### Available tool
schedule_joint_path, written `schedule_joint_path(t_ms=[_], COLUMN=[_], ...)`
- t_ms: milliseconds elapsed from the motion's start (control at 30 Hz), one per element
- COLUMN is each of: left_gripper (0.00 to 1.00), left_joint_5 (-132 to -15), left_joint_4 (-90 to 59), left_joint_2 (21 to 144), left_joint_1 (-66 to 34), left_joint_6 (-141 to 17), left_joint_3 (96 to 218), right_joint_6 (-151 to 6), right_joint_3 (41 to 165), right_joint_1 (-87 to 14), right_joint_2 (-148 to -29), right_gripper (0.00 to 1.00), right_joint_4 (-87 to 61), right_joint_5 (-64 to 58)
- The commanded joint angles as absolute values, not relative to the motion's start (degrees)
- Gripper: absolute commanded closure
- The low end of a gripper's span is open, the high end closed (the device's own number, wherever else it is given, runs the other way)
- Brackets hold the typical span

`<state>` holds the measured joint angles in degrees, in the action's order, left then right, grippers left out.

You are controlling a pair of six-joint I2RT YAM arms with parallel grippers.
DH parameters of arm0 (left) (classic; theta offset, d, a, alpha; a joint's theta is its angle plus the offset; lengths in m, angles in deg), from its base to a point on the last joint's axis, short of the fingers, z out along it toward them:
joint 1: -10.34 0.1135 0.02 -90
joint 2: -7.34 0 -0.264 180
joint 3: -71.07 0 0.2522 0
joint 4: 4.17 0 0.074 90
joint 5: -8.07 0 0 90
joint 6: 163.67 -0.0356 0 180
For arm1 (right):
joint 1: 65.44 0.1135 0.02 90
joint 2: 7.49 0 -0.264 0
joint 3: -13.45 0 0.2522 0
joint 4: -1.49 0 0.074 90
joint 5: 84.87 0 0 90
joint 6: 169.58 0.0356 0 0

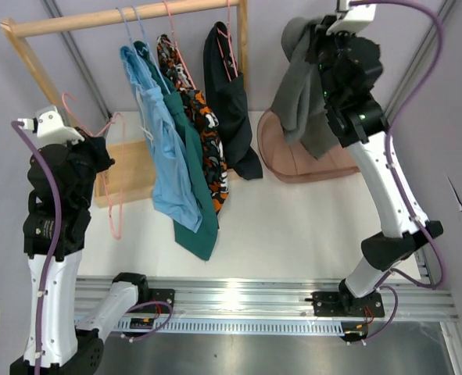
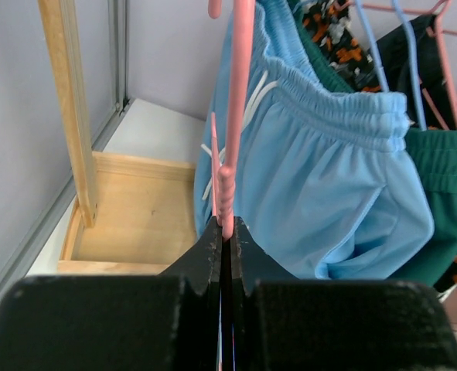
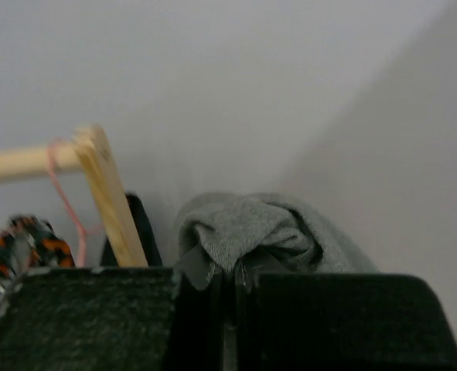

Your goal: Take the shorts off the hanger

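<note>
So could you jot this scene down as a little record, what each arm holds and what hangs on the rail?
left fingers: shut on an empty pink hanger
right fingers: shut on the grey shorts, above a pinkish tub
on the wooden rail: light blue shorts, dark teal shorts, patterned shorts, black shorts, each on a hanger
off a hanger: grey shorts only

Robot lab cell: plain grey walls (image 1: 293, 19), aluminium mounting rail (image 1: 238, 300).

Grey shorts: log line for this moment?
right tool shut on grey shorts | left tool shut on pink hanger | four shorts hang on rail
</note>
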<state>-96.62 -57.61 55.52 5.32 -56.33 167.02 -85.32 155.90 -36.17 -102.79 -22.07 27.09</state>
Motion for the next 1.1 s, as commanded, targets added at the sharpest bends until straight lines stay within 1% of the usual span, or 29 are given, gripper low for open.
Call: schedule_joint_path(t_ms=[0,33,67,133,167,200,267,300,333,367,400,433,467,533,567,600,667,700,733,767,800,833,867,900,967,1033,1067], left_gripper=[1.0,1.0,1.0,1.0,1.0,1.0,1.0,1.0,1.0,1.0,1.0,1.0,1.0,1.0,1.0,1.0,1.0,1.0,1.0,1.0,1.0,1.0,1.0,1.0,1.0,1.0,1.0], left_joint_5=[-97.4,-96.96,-97.04,-97.31,-97.48,-97.48,-97.13,-97.04,-96.96,-96.87,-96.69,-96.34,-95.91,-94.41,-93.97,-92.66,-90.55,-88.89,-88.52,-88.26,-88.43,-88.34,-88.17,-88.17,-88.26,-88.52,-88.69], left_joint_4=[-53.44,-53.35,-52.92,-52.56,-52.13,-51.95,-51.42,-51.42,-51.59,-51.86,-52.03,-51.95,-51.95,-51.77,-51.86,-51.95,-52.82,-53.26,-54.13,-54.67,-55.37,-56.77,-57.3,-57.66,-58.27,-59.67,-59.68], left_joint_2=[56.29,56.47,56.56,56.56,56.65,56.91,58.31,59.1,60.15,62.43,63.67,64.81,67.26,69.91,71.4,74.46,78.16,82.1,84.14,86.25,88.36,92.64,94.77,96.79,102.6,108.03,109.28], left_joint_1=[5.33,5.33,5.33,5.42,5.42,5.5,5.5,5.5,5.59,5.68,5.68,5.85,6.03,6.38,6.64,6.99,8.4,8.84,9.63,9.98,10.16,12.08,12.7,12.97,13.76,14.64,14.91], left_joint_6=[-58.11,-57.85,-57.85,-57.76,-57.76,-57.76,-57.94,-58.02,-58.2,-58.29,-58.64,-58.81,-58.99,-59.78,-60.13,-60.48,-60.75,-61.18,-61.54,-61.97,-62.5,-62.42,-62.24,-62.33,-62.51,-62.33,-62.24], left_joint_3=[166.74,166.66,166.57,166.48,166.57,166.48,167.36,168.49,169.98,172.08,173.23,174.46,178.22,180.97,185.33,186.85,191.95,195.36,199.05,200.91,206.76,208.73,210.67,215.65,218.85,225.69,227.11], right_joint_6=[-77.22,-74.6,-73.26,-71.33,-69.32,-68.69,-66.41,-65.7,-64.82,-62.29,-61.57,-60.95,-58.86,-57.0,-56.03,-54.28,-53.22,-51.91,-51.2,-50.32,-49.44,-48.48,-47.77,-47.24,-47.06,-46.89,-46.62], right_joint_3=[146.25,143.09,136.88,130.34,126.83,119.75,111.12,109.23,108.26,107.99,108.94,110.69,112.45,111.25,108.11,99.46,90.63,86.75,80.19,77.43,74.79,70.06,68.1,66.26,62.83,61.93,61.67], right_joint_1=[-42.14,-44.94,-46.01,-48.03,-48.56,-48.74,-48.83,-48.83,-49.01,-49.27,-49.36,-49.27,-49.01,-48.22,-46.57,-45.33,-42.43,-38.68,-36.72,-34.88,-31.12,-29.25,-27.58,-24.52,-21.69,-18.53,-17.82], right_joint_2=[-100.92,-100.48,-99.43,-98.11,-97.41,-95.92,-94.51,-94.59,-95.11,-97.03,-98.61,-100.46,-102.13,-103.29,-101.9,-97.01,-91.36,-86.37,-84.24,-82.21,-80.37,-77.39,-76.14,-75.09,-73.06,-72.27,-71.65], right_gripper=[1.0,1.0,1.0,1.0,1.0,1.0,1.0,0.96,0.77,0.05,0.01,0.01,0.01,0.01,0.01,0.01,0.01,0.01,0.01,0.01,0.01,0.01,0.01,0.01,0.01,0.01,0.0], right_joint_4=[-11.77,-9.74,-8.59,-5.07,-3.76,-0.78,1.87,1.8,0.66,-3.79,-6.79,-10.73,-20.26,-24.73,-23.79,-21.61,-15.21,-13.69,-12.98,-10.97,-10.43,-9.03,-8.58,-7.97,-7.26,-8.74,-9.45], right_joint_5=[19.82,18.16,17.7,17.44,16.91,16.82,17.43,17.7,17.87,17.7,15.87,15.77,16.29,17.79,18.4,18.14,18.58,20.41,21.29,23.3,24.19,24.64,25.34,25.26,25.87,26.58,27.1])
